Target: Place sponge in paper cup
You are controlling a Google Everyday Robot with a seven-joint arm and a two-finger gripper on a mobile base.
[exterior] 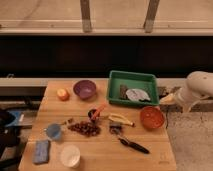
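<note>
The blue-grey sponge (pixel 41 151) lies flat at the table's front left corner. Just to its right stands the white paper cup (pixel 70 155), upright with nothing in it. My gripper (pixel 168 98) is at the end of the white arm (pixel 198 89), off the table's right edge beside the green tray. It is far from both the sponge and the cup, it is open, and it holds nothing.
On the wooden table (pixel 100 155) are a light-blue cup (pixel 54 131), a purple bowl (pixel 84 89), an orange fruit (pixel 63 94), a green tray (pixel 132 76), an orange bowl (pixel 151 117), a banana (pixel 120 119), dark grapes (pixel 85 128) and a black-handled tool (pixel 131 144).
</note>
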